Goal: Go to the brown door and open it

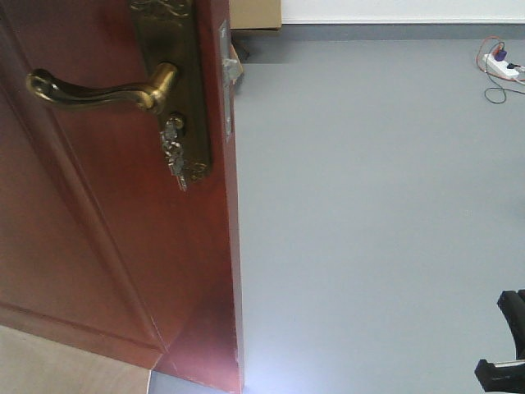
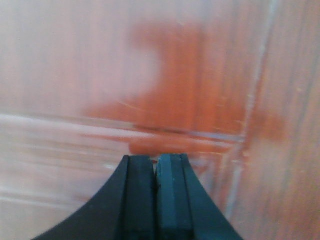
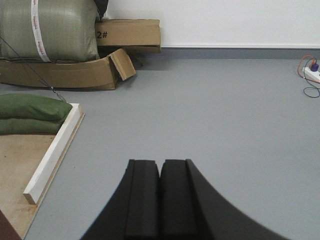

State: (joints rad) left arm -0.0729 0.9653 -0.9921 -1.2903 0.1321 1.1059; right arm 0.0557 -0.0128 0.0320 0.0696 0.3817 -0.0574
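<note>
The brown door [image 1: 98,246] fills the left half of the front view, swung ajar, its edge running down the middle. A brass lever handle [image 1: 98,89] sits on a brass plate [image 1: 176,74] with a key in the lock below [image 1: 176,160]. My left gripper [image 2: 156,161] is shut and empty, its tips very close to the door panel [image 2: 175,90], which fills the blurred left wrist view. My right gripper [image 3: 160,164] is shut and empty, pointing over the grey floor [image 3: 210,110]. Part of a black arm [image 1: 509,345] shows at the lower right of the front view.
Cardboard boxes [image 3: 127,35] and a green sack [image 3: 50,27] stand by the far wall. Green bags [image 3: 30,112] lie on a wooden platform with a white edge [image 3: 52,150]. A power strip with cables [image 1: 500,66] lies at the far right.
</note>
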